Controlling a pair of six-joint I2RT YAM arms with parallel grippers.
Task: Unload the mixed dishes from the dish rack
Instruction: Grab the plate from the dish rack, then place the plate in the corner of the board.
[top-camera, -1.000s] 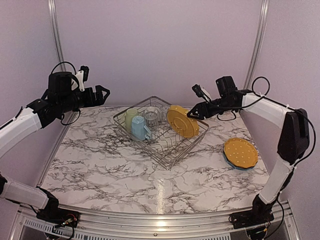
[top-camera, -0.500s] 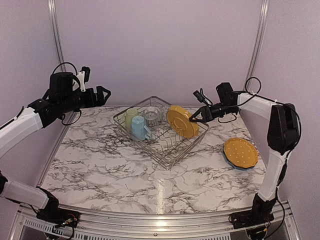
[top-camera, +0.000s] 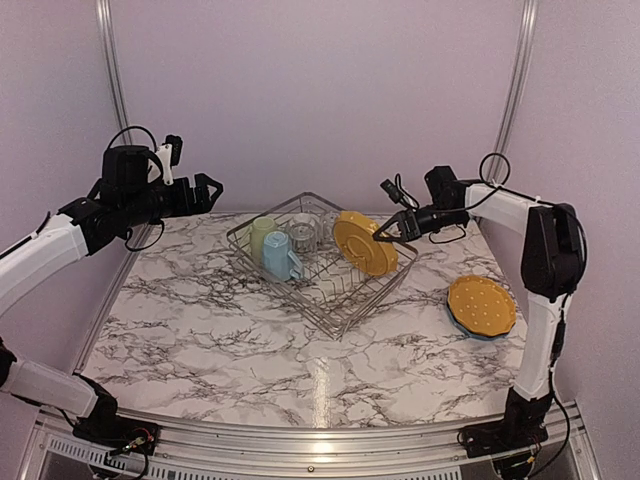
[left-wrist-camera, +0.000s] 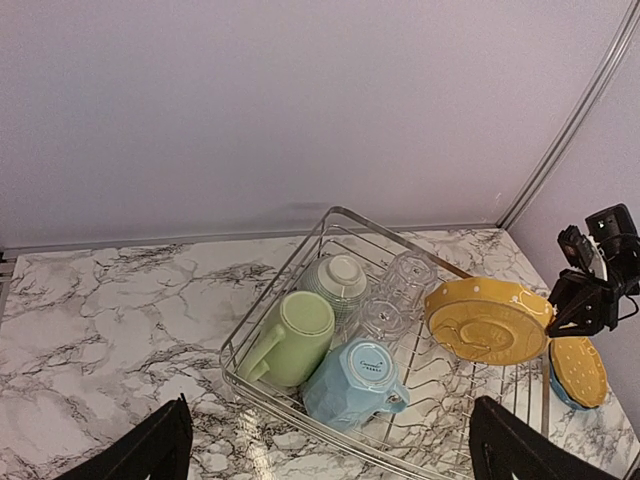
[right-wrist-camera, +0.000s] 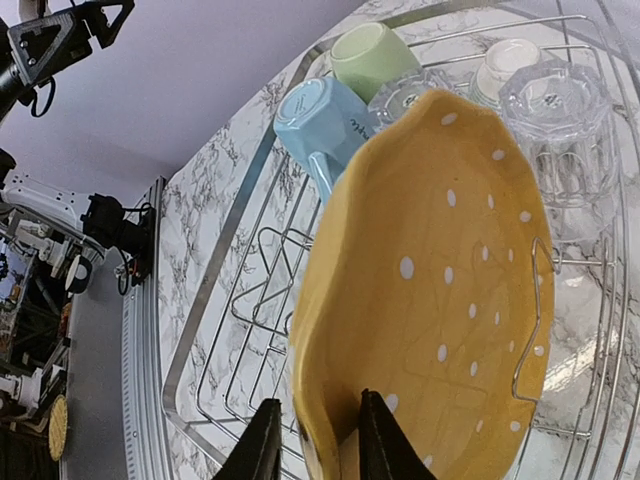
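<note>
So the square silver wire dish rack (top-camera: 335, 300) sits toward the back middle of the white marble-pattern table (top-camera: 250, 360), and it's not empty yet. A yellow-orange plate with white dots (right-wrist-camera: 440, 300) stands on edge in the dividers on the rack's right side, tilted a bit. The right gripper (right-wrist-camera: 318, 442) is right on it: one black finger on each side of the plate's rim, jaws narrowed down to a small gap. From the wrist view I honestly can't tell whether they're really pinching the rim or just straddling it. On the rack's left side there's a light blue mug (left-wrist-camera: 355, 385) standing upside down next to a pale green cup (left-wrist-camera: 300, 335), also upside down, with a pale green ribbed bowl (left-wrist-camera: 335, 280) upside down behind them and a clear faceted glass (right-wrist-camera: 565, 130) upside down near the plate. Well off to the right on the table, another yellow-orange dotted plate (top-camera: 482, 305) is stacked on a blue plate (top-camera: 470, 330). The left gripper (top-camera: 210, 192) hangs in the air over the table's back-left area, well apart from the rack, jaws spread wide with nothing in them
</note>
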